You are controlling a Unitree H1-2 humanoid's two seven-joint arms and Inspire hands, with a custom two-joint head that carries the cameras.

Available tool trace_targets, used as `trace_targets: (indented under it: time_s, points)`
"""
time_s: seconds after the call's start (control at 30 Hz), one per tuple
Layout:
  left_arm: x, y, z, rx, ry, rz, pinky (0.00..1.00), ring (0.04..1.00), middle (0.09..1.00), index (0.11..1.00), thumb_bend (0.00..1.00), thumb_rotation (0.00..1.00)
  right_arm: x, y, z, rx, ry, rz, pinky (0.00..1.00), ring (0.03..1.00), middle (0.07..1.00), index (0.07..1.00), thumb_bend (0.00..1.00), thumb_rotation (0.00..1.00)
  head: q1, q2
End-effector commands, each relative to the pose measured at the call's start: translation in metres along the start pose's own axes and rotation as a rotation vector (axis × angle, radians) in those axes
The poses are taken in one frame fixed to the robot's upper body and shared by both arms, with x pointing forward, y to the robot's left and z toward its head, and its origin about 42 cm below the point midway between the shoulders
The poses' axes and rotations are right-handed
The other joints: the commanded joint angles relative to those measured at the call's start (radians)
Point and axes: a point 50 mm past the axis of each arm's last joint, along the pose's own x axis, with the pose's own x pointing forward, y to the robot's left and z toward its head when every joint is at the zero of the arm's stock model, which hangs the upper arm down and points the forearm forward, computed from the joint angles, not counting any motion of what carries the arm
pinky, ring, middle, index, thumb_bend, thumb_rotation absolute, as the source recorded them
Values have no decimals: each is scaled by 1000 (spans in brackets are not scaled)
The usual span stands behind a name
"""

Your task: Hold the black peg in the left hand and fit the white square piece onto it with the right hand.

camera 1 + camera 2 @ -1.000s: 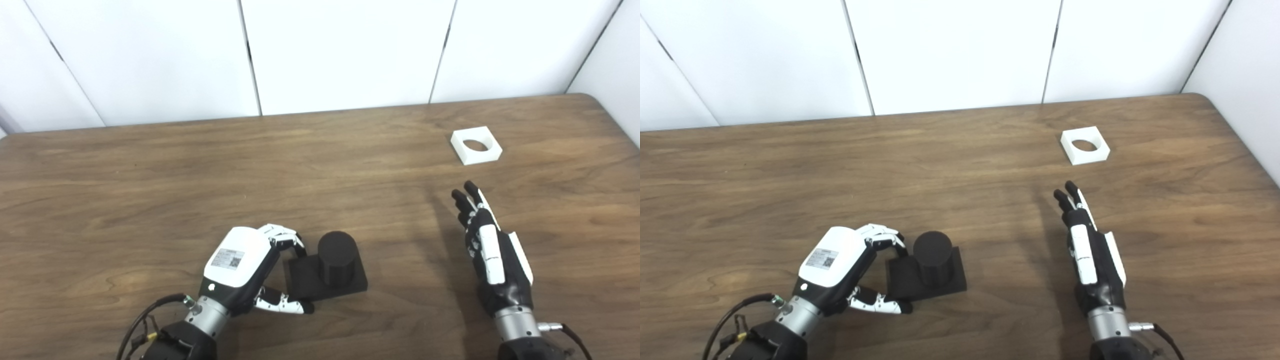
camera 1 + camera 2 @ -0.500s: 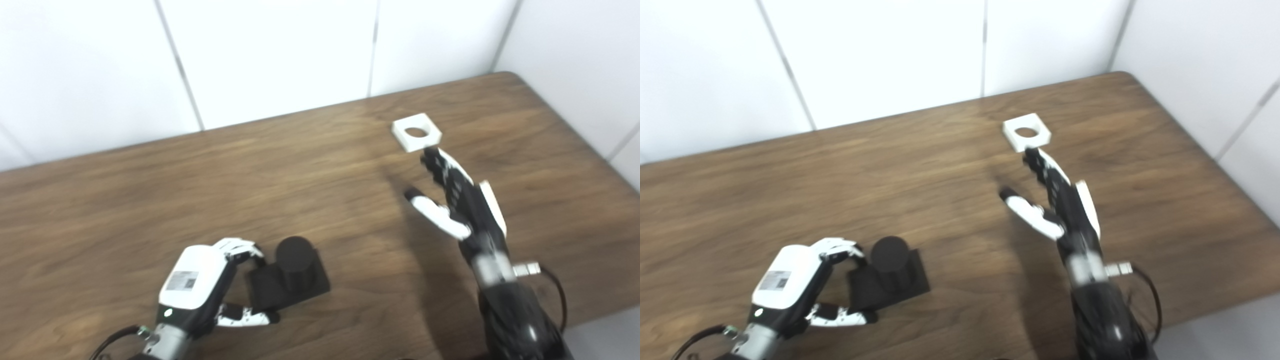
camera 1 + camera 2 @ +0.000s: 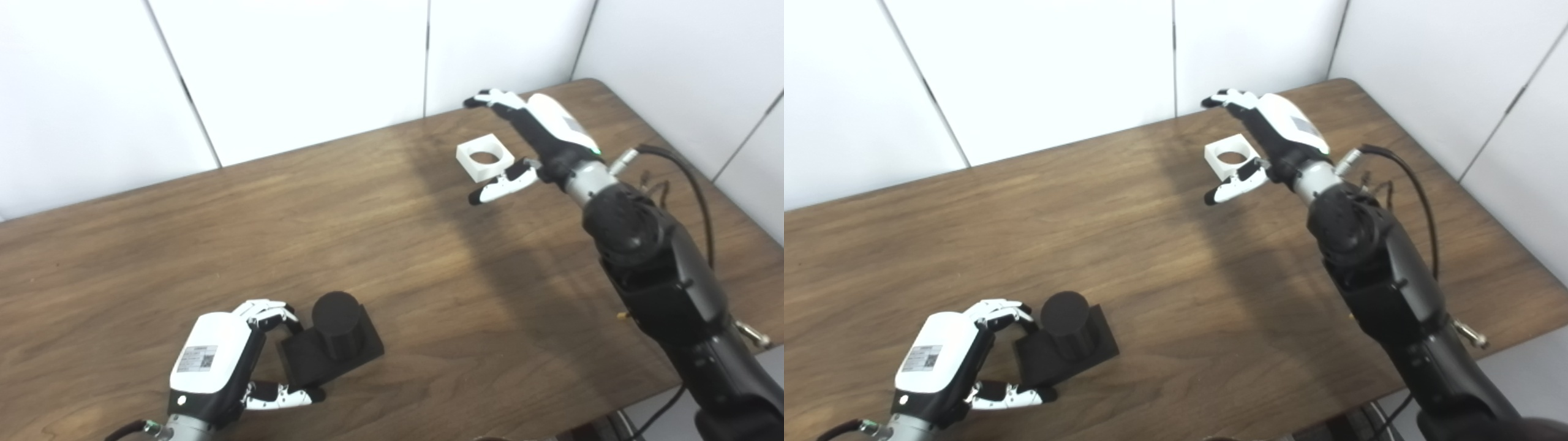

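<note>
Fingers (image 3: 490, 97) of the right hand (image 3: 539, 131) are spreading wide above the white piece (image 3: 485, 159), holding nothing; they are reaching past its far edge while the thumb (image 3: 499, 187) is pointing out over its near edge, so the piece is lying between them and under the palm. Whether any part of the hand is touching the piece cannot be told. The piece is sitting flat on the table (image 3: 245, 233) near the far right corner, its round hole facing up. The right arm is stretching in from the lower right, a cable looping beside its wrist. Well apart, at the near left, the peg (image 3: 331, 334) is standing upright on its square black base. The left hand (image 3: 223, 361) is lying just beside it, fingers curling onto the base's far left edge and the thumb lying along its near edge, so the hand is cupping the base loosely; the peg is resting on the table, not lifted.
</note>
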Motion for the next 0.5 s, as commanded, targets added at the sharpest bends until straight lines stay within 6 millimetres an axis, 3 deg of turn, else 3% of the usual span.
trace_targets:
  time_s: [0.0, 0.23, 0.47]
  points:
    - [-9, -8, -21, 48, 69, -77, 746, 780, 738, 486, 520, 46, 16, -30, 8, -103, -10, -52, 892, 965, 925, 849, 921, 135, -6, -1]
    - [-11, -9, -23, 38, 63, -76, 736, 770, 734, 486, 519, 45, 60, -46, 16, -293, 45, 43, 940, 999, 963, 846, 893, 117, -13, -3]
    - [-9, -14, -22, 43, 66, -81, 748, 779, 738, 487, 519, 45, 91, -45, 17, -475, 87, 77, 966, 1000, 972, 816, 897, 125, -12, -11]
